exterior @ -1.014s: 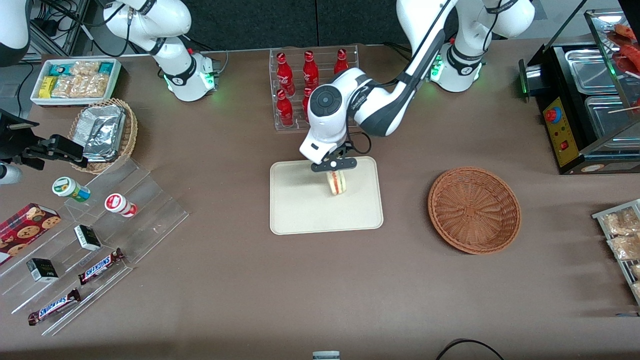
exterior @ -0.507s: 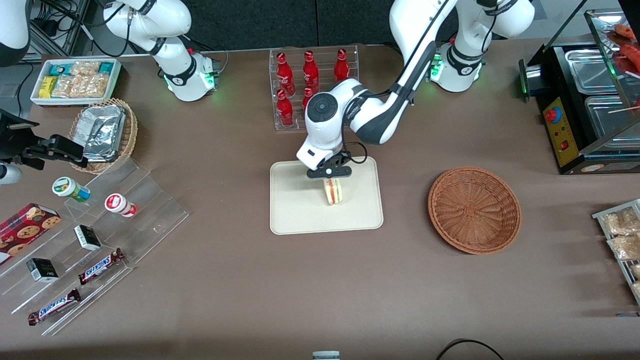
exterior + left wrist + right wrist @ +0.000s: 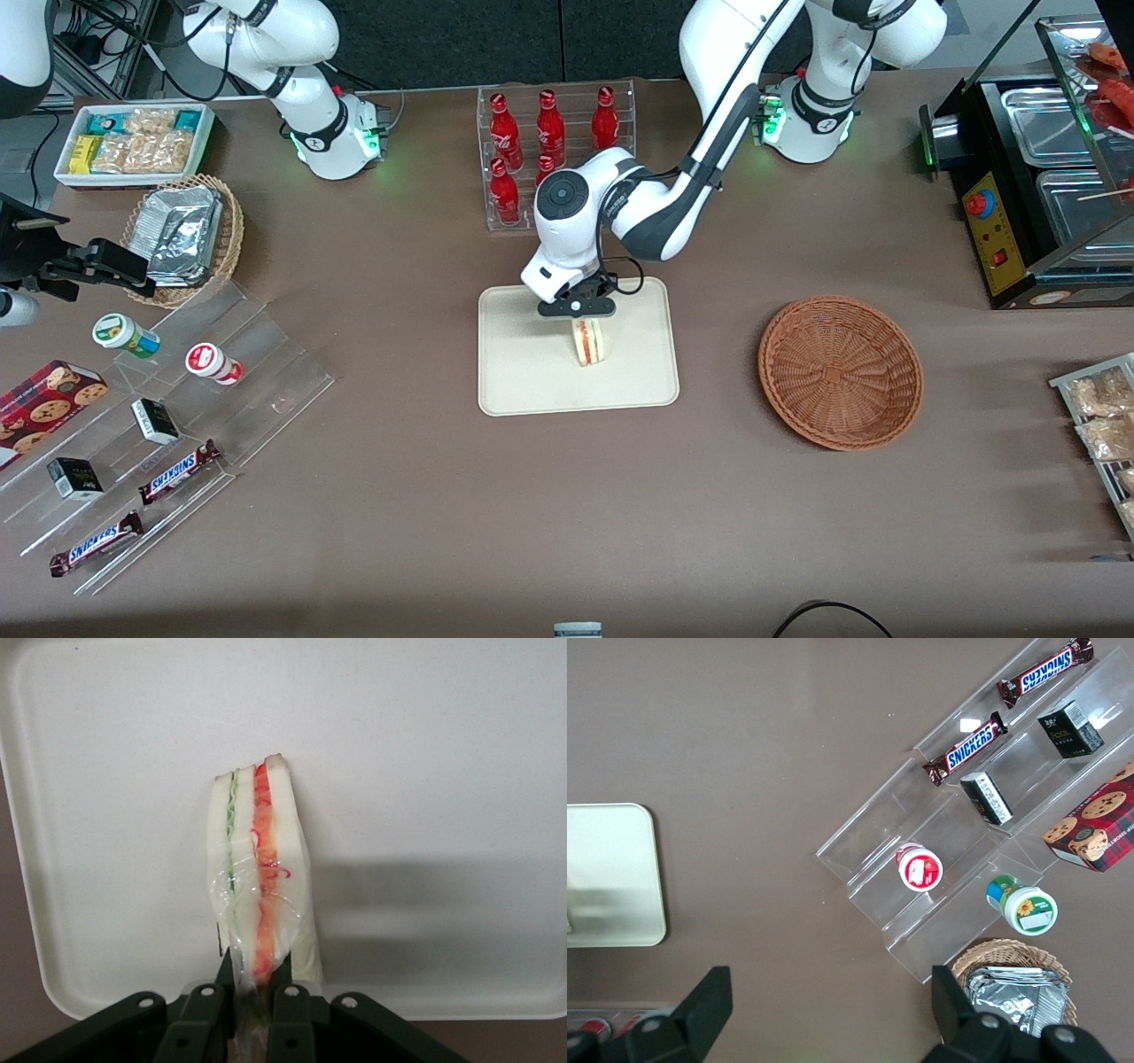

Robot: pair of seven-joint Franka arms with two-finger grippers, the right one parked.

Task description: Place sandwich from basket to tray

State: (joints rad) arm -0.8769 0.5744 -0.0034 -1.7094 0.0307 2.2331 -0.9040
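Note:
The sandwich [image 3: 589, 341], a white-bread wedge with a red-orange layer in clear wrap, stands on its edge on the cream tray [image 3: 532, 381]. My left gripper [image 3: 578, 312] is directly above it, shut on its upper end. In the left wrist view the two dark fingers [image 3: 205, 1001] pinch the wrapped sandwich [image 3: 257, 868] with the gripper [image 3: 250, 1005] over the tray [image 3: 425, 771]. The reddish-brown wicker basket [image 3: 840, 372] sits empty beside the tray, toward the working arm's end of the table.
A clear rack of red bottles [image 3: 545, 133] stands just farther from the front camera than the tray. A tan basket of foil packets [image 3: 184, 237], a white snack bin [image 3: 133, 142] and a clear stepped display [image 3: 151, 425] lie toward the parked arm's end. A black food warmer [image 3: 1036, 177] stands at the working arm's end.
My gripper with the sandwich has moved slightly toward the parked arm's end and lower over the tray; the sandwich now stands on the tray surface.

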